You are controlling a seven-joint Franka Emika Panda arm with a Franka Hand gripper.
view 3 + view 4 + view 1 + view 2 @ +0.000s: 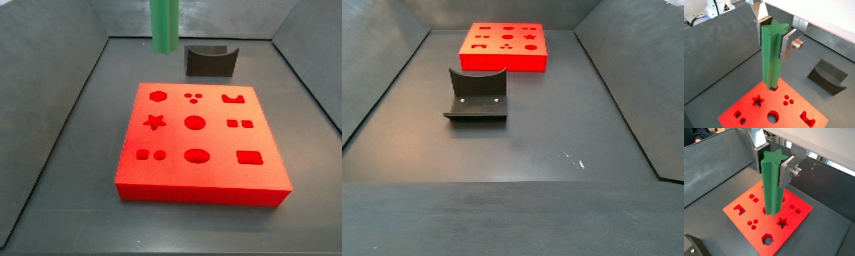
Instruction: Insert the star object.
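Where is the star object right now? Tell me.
The star object hangs upright in the gripper, clamped between its fingers in both wrist views, above the red block; in a side view it hangs near the dark curved block.

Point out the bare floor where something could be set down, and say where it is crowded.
Bare floor: the wide stretch in front of the dark grey curved block, and strips on both sides of the red block. Crowded: the narrow gap between those two, where the gripper holds the star object above.
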